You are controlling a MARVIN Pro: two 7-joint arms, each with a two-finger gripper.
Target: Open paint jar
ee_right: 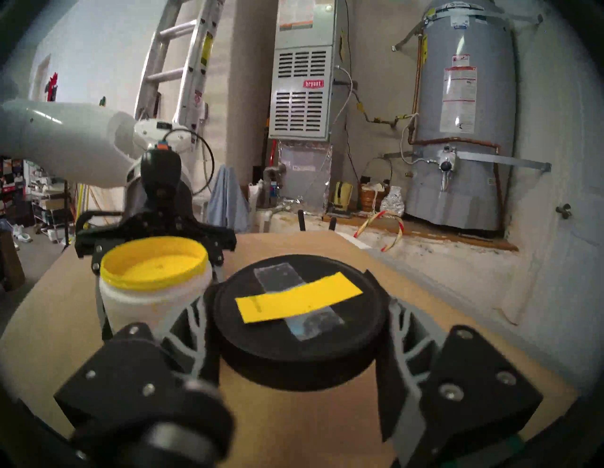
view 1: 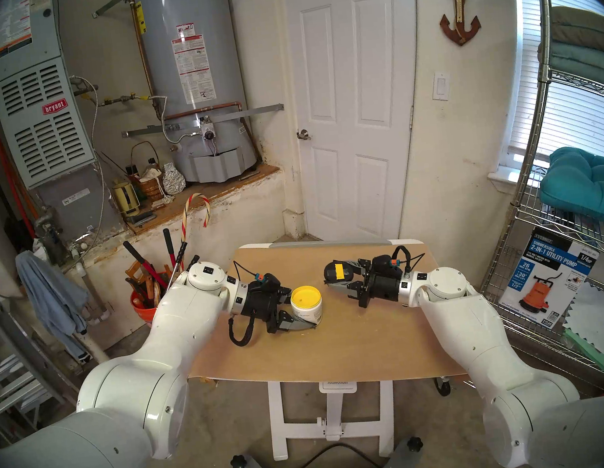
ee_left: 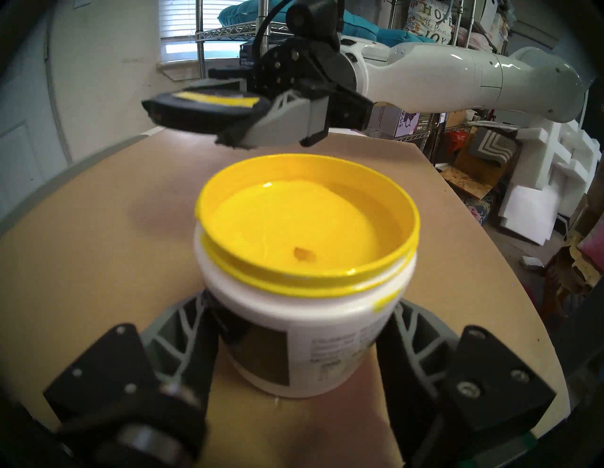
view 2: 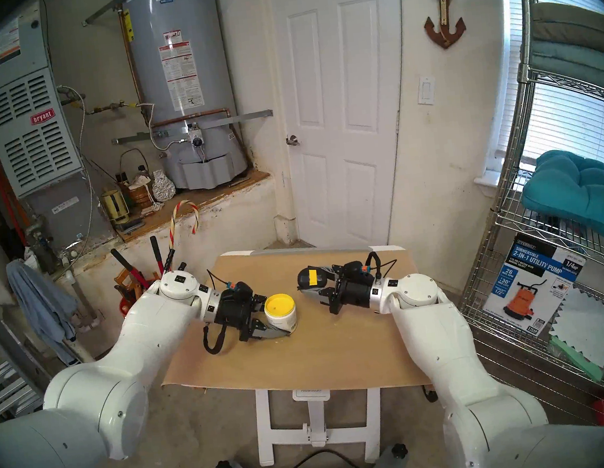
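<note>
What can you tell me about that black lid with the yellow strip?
The lid is a round, flat, matte black cap, plastic by the look. A yellow tape strip lies across its top over a clear piece of tape. It is off the jar, which stands open with yellow paint showing. The right gripper is shut on its rim from both sides, holding it roughly level in the air above the table, to the right of the jar. Nothing else touches it.
</note>
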